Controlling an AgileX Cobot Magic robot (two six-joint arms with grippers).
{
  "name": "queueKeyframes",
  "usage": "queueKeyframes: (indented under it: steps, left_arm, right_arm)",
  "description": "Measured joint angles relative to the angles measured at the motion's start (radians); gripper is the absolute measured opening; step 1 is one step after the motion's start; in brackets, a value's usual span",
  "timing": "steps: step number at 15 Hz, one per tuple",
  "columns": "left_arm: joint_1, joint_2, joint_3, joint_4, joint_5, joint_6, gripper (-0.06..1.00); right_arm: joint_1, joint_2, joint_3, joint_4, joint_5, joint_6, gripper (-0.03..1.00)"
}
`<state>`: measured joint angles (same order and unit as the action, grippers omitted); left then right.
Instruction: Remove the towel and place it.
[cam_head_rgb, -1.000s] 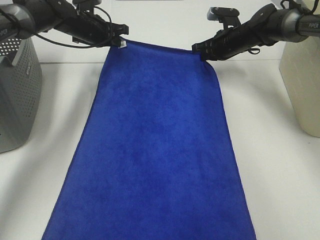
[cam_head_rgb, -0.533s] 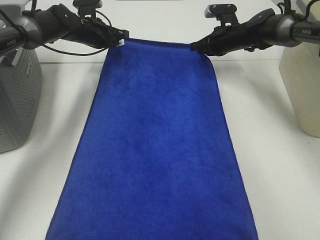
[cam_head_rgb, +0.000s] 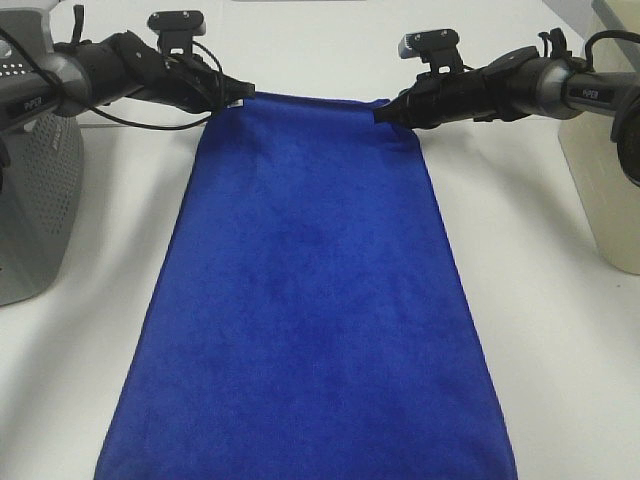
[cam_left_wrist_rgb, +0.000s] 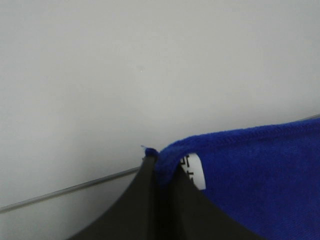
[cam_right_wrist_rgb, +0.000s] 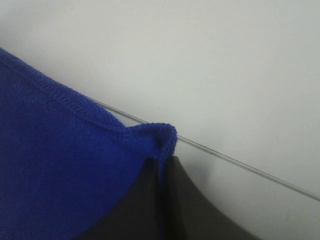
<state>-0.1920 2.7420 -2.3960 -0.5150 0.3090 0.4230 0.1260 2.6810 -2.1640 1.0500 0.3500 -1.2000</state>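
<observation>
The royal-blue towel (cam_head_rgb: 310, 290) lies stretched lengthwise down the middle of the white table, running off the near edge of the exterior view. My left gripper (cam_head_rgb: 243, 93) is shut on its far left corner, where the small white tag (cam_left_wrist_rgb: 192, 171) shows. My right gripper (cam_head_rgb: 383, 113) is shut on its far right corner (cam_right_wrist_rgb: 162, 137). Both wrist views show the black fingers pinching the blue hem. The far edge hangs taut between the two grippers, held up above the table.
A grey perforated basket (cam_head_rgb: 35, 200) stands at the left edge of the table. A cream container (cam_head_rgb: 605, 170) stands at the right edge. A table seam runs behind the towel's far edge.
Both grippers have carried the towel's far edge farther back and lower. The arms now lie flatter over the table and the cloth is spread longer.
</observation>
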Motion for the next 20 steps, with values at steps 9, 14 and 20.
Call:
queueKeyframes:
  steps: [9, 14, 20]
  left_arm:
    - [-0.004, 0.026, 0.000, 0.031, -0.113, 0.004, 0.06]
    - [0.000, 0.026, 0.000, 0.048, -0.128, 0.004, 0.27]
    - [0.000, 0.026, 0.000, 0.076, -0.132, 0.004, 0.76]
  right_arm:
    - [-0.003, 0.017, 0.000, 0.030, -0.080, -0.024, 0.25]
    - [-0.004, 0.017, 0.000, 0.039, -0.082, -0.024, 0.51]
    - [-0.004, 0.016, 0.000, 0.028, -0.064, -0.024, 0.54]
